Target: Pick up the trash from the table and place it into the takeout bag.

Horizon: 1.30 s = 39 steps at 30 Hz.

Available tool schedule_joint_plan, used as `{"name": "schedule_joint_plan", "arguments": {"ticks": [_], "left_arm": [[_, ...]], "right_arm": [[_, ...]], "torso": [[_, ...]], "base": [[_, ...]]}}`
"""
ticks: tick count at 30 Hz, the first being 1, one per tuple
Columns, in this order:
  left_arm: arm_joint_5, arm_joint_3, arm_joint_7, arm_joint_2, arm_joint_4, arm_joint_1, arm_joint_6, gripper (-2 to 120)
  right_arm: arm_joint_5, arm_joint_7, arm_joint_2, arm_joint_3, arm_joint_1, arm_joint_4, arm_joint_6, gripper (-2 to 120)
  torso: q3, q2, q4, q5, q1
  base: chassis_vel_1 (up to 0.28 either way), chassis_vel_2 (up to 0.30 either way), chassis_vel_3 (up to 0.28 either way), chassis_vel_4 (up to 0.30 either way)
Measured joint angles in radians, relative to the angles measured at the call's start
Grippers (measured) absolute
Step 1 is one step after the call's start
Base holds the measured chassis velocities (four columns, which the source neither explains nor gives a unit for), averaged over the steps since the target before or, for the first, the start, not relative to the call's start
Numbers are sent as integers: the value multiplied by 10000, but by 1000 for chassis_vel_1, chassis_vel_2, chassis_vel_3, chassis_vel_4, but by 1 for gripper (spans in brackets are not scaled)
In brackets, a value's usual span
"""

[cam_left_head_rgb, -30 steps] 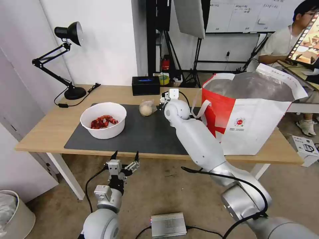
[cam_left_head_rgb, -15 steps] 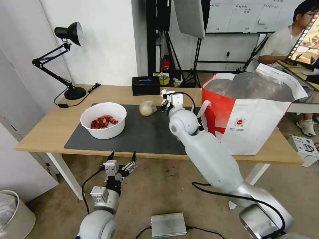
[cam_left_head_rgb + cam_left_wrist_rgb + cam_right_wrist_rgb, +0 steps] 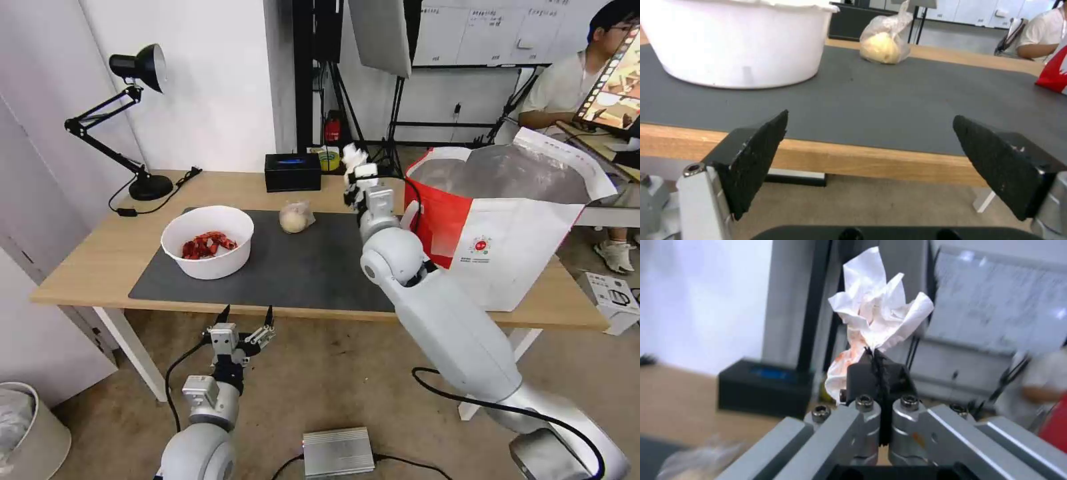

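Observation:
My right gripper [image 3: 355, 175] is shut on a crumpled white tissue [image 3: 351, 157] with red stains, held in the air above the table's back edge, just left of the takeout bag [image 3: 507, 227]. The pinched tissue [image 3: 876, 320] sticks up from the shut fingertips of the right gripper [image 3: 876, 360]. A white bowl [image 3: 207, 241] of red shellfish scraps sits at the left of the dark mat [image 3: 293, 267]. A beige ball in clear wrap [image 3: 295, 217] lies at the mat's back edge. My left gripper [image 3: 245, 317] hangs open below the table's front edge; in its wrist view the left gripper [image 3: 869, 130] faces the bowl [image 3: 738, 43] and ball [image 3: 884, 46].
A black box [image 3: 292, 172] and a black desk lamp [image 3: 130, 120] stand along the back of the table [image 3: 87, 267]. The bag stands open at the table's right end. A grey box [image 3: 338, 451] lies on the floor, and a bin [image 3: 30, 430] stands at lower left.
My right gripper has risen from the mat beside the ball, carrying the tissue up and to the right toward the bag. The left gripper has barely shifted.

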Motion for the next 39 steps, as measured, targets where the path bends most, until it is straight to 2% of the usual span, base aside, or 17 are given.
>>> {"name": "schedule_joint_plan", "arguments": {"ticks": [4,15,22,28,39], "left_arm": [[33,4,-5,-57,37,24,1,100],[271,153,-9,-214,108,115,0,100],[283,220,-10,-216,116,98,0,100],[325,254,-12,-220,132,107,-1,100],[362,391,-38,-261,211,86,-21,100]], "right_arm": [[-875,362,-50,251,-347,475,434,0],[-2250,831,-529,1222,-809,1145,262,0],[-2189,1128,-619,1511,-929,1220,-24,0],[-1621,1490,-673,1771,-995,1345,-401,0],[-1032,1816,-715,1962,-1330,1667,-391,0]], "torso": [[0,0,1,0,1],[0,0,0,1,1],[0,0,0,1,1],[0,0,0,0,1],[0,0,0,0,1]], "base": [[0,0,0,0],[0,0,0,0],[0,0,0,0],[0,0,0,0],[0,0,0,0]]}}
